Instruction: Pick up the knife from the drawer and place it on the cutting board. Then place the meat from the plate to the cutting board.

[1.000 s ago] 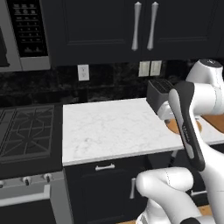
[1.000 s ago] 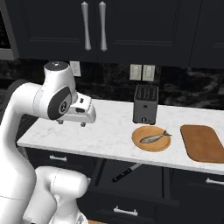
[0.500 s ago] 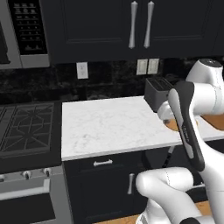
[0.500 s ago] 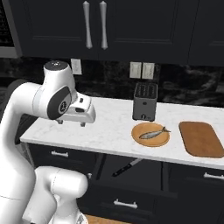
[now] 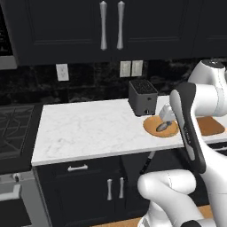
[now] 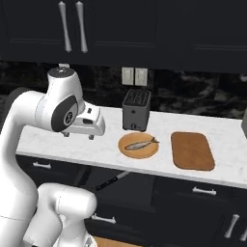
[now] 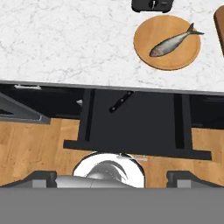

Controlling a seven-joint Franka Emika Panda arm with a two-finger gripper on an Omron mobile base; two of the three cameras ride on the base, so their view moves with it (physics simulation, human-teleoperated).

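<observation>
arm: rising from the base, elbow bending high, forearm reaching forward
gripper (image 6: pixel 78 136): pointing downward, hanging in the air
jaws: standing wide apart, holding nothing

Kitchen: stove (image 5: pixel 13 128), toaster (image 6: pixel 135 110), cabinets (image 5: pixel 111 26)

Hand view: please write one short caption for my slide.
Looking down on the open drawer holding the knife, below a marble counter where a fish lies on the plate.
</observation>
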